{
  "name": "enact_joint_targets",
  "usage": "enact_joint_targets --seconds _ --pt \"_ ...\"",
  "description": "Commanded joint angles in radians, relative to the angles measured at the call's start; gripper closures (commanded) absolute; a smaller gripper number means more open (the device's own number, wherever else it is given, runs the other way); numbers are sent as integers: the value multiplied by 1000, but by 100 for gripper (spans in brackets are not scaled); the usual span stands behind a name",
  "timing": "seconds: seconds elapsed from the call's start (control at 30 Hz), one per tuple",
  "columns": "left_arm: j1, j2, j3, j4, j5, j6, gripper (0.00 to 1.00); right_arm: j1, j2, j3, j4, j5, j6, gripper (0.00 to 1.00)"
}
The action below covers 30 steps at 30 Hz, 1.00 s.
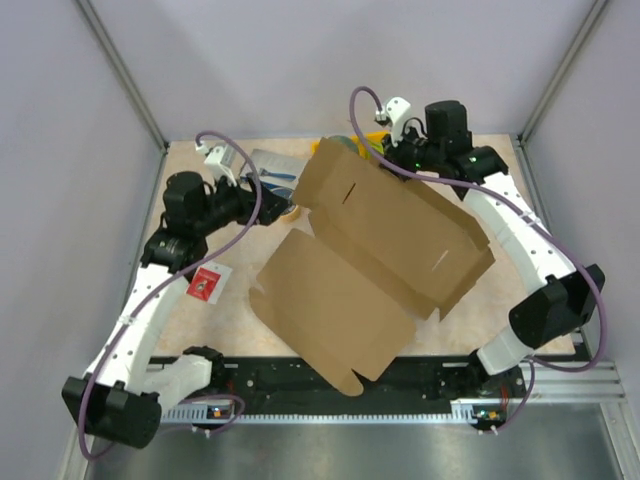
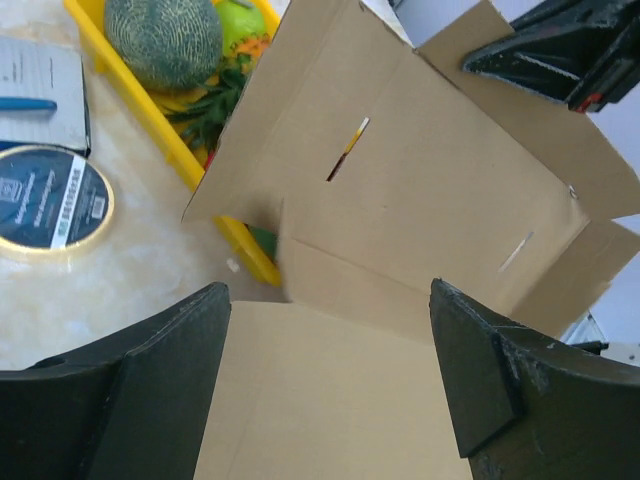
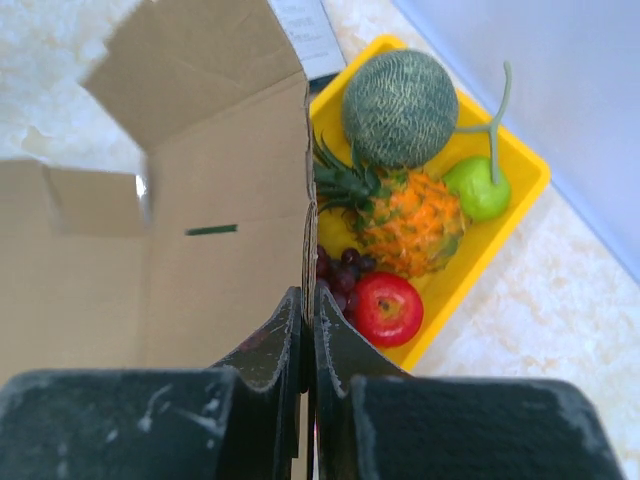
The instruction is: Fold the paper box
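Note:
The paper box (image 1: 370, 255) is a brown cardboard sheet, half unfolded in the middle of the table, its far panel tilted up. My right gripper (image 1: 395, 150) is shut on the top edge of that raised panel (image 3: 240, 200), with the edge pinched between the fingers (image 3: 310, 305). My left gripper (image 1: 262, 205) is open and empty at the box's left side. In the left wrist view its fingers (image 2: 200, 330) straddle a flat flap (image 2: 330, 400) without touching it, and the slotted panel (image 2: 420, 180) rises beyond.
A yellow fruit tray (image 3: 520, 190) with melon, pineapple, apple and grapes stands behind the raised panel at the back. A round tape tin (image 2: 45, 200) and a blue-grey packet (image 1: 275, 165) lie at the back left. A red card (image 1: 205, 285) lies by the left arm.

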Motion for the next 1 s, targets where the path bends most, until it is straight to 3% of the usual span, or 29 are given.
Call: enact_joint_targets --seconds 0.0,0.37,0.67,0.9,0.97 --pt "2 112 89 76 -13 45 17 -8 47 89 55 -79 -85 100" --pt "-9 235 70 171 -71 181 16 8 -3 -24 61 -237 -90 100" --pt "-67 236 -26 265 -160 232 16 70 -55 -118 96 -280 -73 100" --pt "-88 206 -118 342 -180 214 25 136 -41 -132 107 -272 -62 100" --pt "-88 196 -140 343 -202 209 35 147 -40 -139 122 -260 -42 100"
